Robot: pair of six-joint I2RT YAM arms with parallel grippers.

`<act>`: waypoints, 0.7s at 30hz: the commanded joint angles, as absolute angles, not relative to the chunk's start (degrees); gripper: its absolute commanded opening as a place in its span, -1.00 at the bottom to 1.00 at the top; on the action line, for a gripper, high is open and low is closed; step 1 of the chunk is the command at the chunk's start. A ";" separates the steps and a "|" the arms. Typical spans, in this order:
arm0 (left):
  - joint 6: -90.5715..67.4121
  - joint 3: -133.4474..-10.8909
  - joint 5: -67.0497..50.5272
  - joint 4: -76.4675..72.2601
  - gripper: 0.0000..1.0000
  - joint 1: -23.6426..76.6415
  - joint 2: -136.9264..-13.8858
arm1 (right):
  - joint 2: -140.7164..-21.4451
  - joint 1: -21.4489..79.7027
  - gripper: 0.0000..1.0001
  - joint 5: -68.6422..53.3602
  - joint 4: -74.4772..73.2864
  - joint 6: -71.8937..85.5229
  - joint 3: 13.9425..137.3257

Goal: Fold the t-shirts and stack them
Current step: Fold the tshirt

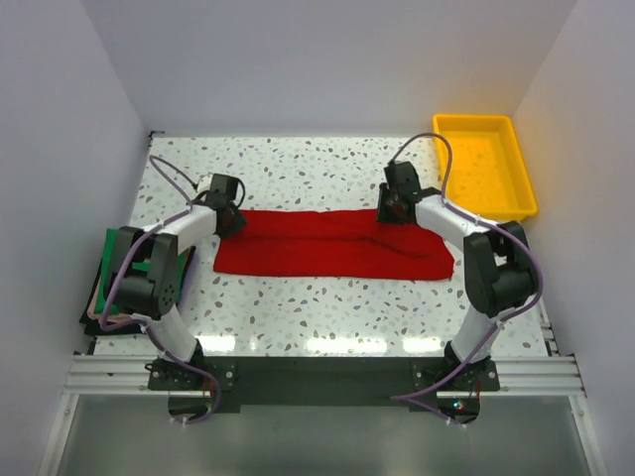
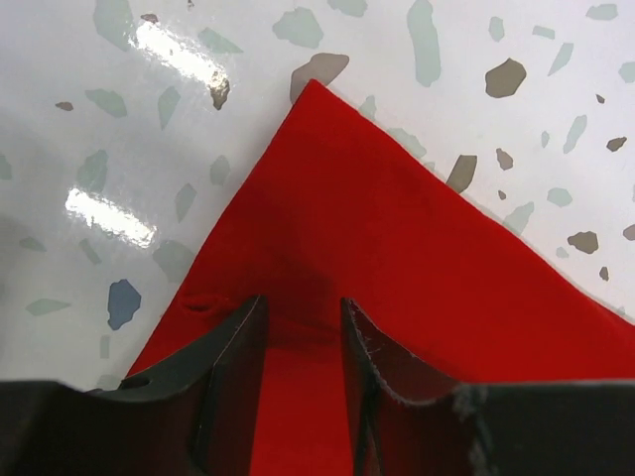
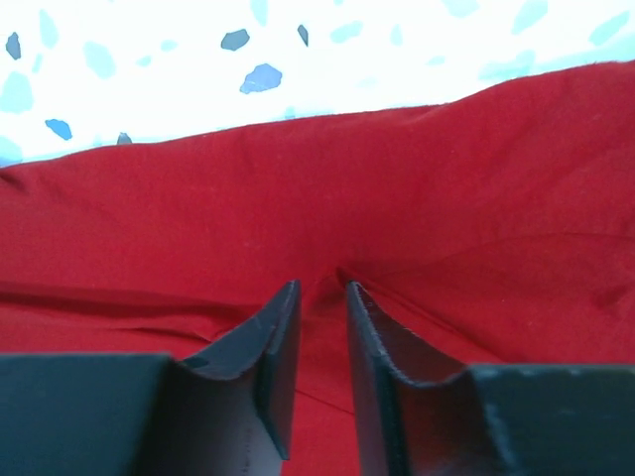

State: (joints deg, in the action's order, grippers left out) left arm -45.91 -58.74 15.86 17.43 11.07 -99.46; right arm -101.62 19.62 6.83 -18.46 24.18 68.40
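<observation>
The red t-shirt [image 1: 327, 253] lies on the speckled table as a long folded strip across the middle. My left gripper [image 1: 230, 213] is pressed down on its far left corner; in the left wrist view its jaws [image 2: 303, 302] stand apart with flat red t-shirt [image 2: 397, 228] showing in the gap. At the strip's far right edge sits my right gripper [image 1: 392, 208]. Its tips [image 3: 320, 288] leave a narrow gap on the red t-shirt [image 3: 397, 178], where a small crease rises between them. The dark green t-shirt [image 1: 107, 296] lies at the table's left edge, partly hidden by the left arm.
A yellow plastic tray [image 1: 474, 120] stands at the back right corner, just beyond the right gripper. White walls close in the table on three sides. The arm bases sit on a rail along the near edge.
</observation>
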 commanded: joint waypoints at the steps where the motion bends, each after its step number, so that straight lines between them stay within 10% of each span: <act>1: -46.76 -57.66 17.40 15.47 -0.21 11.43 -95.89 | -99.06 20.21 -0.45 7.65 -18.37 23.73 67.77; 16: -47.37 -53.09 15.91 13.10 -0.24 11.43 -93.16 | -92.91 21.09 -0.84 6.24 -18.46 24.87 62.85; 21: -48.07 -51.24 15.73 12.57 -0.25 11.43 -91.85 | -91.49 21.36 -0.41 8.43 -19.07 24.87 63.01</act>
